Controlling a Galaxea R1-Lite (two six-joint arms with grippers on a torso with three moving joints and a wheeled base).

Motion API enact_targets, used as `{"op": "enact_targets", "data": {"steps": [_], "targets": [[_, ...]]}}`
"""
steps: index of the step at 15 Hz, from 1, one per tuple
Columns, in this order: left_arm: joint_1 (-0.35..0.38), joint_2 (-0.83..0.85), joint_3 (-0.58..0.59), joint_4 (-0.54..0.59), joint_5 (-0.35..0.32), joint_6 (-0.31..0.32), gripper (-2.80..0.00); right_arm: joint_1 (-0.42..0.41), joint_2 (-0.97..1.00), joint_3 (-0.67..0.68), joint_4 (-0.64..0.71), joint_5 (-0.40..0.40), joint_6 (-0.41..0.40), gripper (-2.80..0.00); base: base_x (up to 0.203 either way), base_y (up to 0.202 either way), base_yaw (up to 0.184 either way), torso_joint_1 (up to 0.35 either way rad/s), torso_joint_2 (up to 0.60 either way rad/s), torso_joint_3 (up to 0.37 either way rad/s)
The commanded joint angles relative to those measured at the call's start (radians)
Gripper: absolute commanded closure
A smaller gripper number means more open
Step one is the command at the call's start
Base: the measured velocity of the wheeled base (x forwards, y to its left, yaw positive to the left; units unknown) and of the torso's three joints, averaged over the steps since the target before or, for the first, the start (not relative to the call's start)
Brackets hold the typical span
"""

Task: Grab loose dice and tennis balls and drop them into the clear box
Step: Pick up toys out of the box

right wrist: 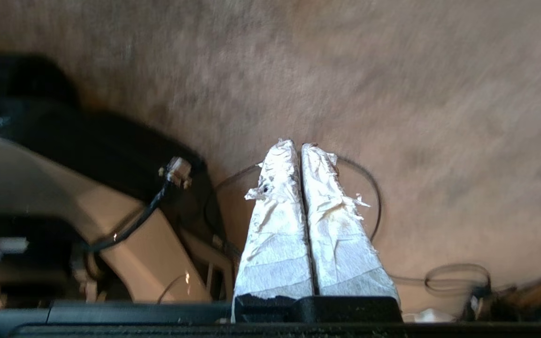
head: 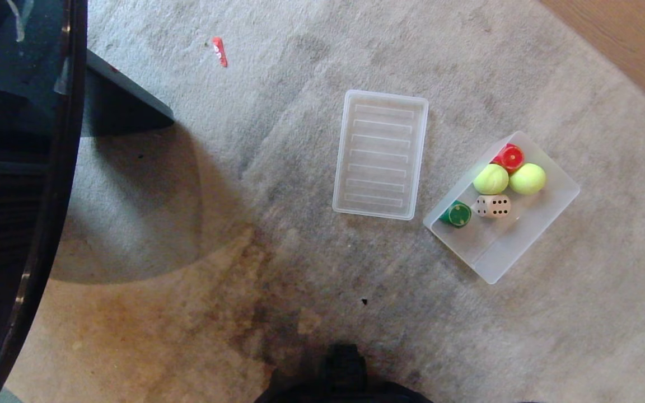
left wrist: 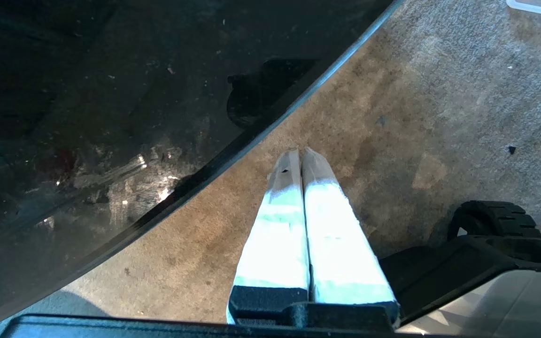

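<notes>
Two tennis balls (head: 491,179) (head: 527,178) lie side by side, touching or nearly so, inside the clear box (head: 524,235) on the carpet (head: 277,140). One beige die (head: 492,206) with dark pips sits just beside the nearer ball; a red die (head: 509,157) and a green die (head: 457,214) share the same tub. No yellow die and no loose piece appears anywhere on the floor shown. The ribbed lid (head: 381,154) lies flat beside the box, apart from it.

The box's long axis runs diagonally across the head view, from near-left to far-right.

Left gripper (left wrist: 297,157): fingers pressed together, empty, hanging over bare carpet beside the curved edge of a dark glass table (left wrist: 111,117); only a corner of translucent plastic shows far beyond its tips, most likely the lid. Right gripper (right wrist: 297,149): taped fingers likewise closed on nothing, with blurred carpet ahead and the robot's base (right wrist: 111,234) and a thin cable (right wrist: 369,188) just beside them; no task object shows before these tips.

Neither arm enters the head view. Judged from that view, the box lies on the robot's right, so the right arm is the nearer. With every visible piece already in the tub, the collecting appears finished or close to it, unless a die lies outside the views.
</notes>
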State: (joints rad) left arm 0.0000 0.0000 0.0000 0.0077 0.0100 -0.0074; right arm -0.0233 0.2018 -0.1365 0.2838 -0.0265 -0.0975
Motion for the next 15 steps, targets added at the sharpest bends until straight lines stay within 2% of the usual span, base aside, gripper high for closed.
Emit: {"op": "enact_targets", "data": {"steps": [1,5,7,15], "targets": [[0.0,0.0,0.002,0.0,0.001,0.0,0.0,0.012,-0.1,0.012,-0.003,0.004,0.011,0.0,0.0,0.0,0.0,0.0,0.0,0.0],[0.0,0.0,0.002,0.0,0.001,0.0,0.0,0.016,-0.151,0.02,-0.008,0.013,0.018,0.0,0.0,0.0,0.0,0.0,0.0,0.0],[0.0,0.0,0.0,0.0,0.001,0.0,0.0,0.02,-0.183,0.053,-0.06,0.046,0.022,0.0,0.0,0.0,0.0,0.0,0.0,0.0],[0.0,0.0,0.001,0.001,0.001,0.0,0.0,0.02,-0.182,0.044,-0.038,0.046,0.025,0.0,0.0,0.0,0.0,0.0,0.0,0.0]]}}
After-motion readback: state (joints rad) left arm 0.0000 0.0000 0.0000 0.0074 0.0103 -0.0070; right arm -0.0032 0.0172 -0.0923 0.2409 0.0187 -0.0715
